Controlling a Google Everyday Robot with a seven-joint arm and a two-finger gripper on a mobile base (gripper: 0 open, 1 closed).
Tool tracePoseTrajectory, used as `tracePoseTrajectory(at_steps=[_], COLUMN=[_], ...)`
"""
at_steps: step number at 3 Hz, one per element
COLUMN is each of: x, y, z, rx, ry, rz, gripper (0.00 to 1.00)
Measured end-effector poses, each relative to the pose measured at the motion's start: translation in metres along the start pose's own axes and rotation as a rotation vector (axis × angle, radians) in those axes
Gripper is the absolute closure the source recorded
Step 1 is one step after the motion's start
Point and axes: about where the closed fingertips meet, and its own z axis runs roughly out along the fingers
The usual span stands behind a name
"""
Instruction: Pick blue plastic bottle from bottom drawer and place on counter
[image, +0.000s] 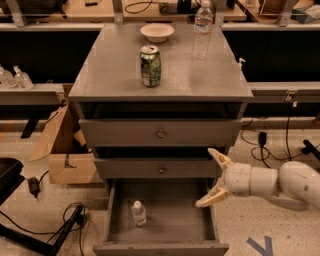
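Note:
The blue plastic bottle (138, 213), small and clear with a white cap, stands upright on the left of the open bottom drawer (170, 220). My gripper (215, 178) comes in from the right on a white arm. It hangs over the drawer's right edge with its two cream fingers spread apart and nothing between them. It is well to the right of the bottle and above it. The counter (115, 70) is the grey top of the three-drawer cabinet.
On the counter stand a green can (150, 66), a white bowl (157, 32) and a tall clear water bottle (202, 29). A cardboard box (67, 150) sits left of the cabinet. Cables lie on the floor at both sides. Pump bottles (15, 78) stand at far left.

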Motion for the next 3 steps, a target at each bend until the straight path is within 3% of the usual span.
tracePoseTrajectory(at_steps=[2,3], x=[0.102,0.146], y=[0.025,0.035], z=[0.104,0.145], rx=[-0.033,-0.058], ry=[-0.143,-0.155], rz=[0.04,0.084], gripper=[0.0,0.0])
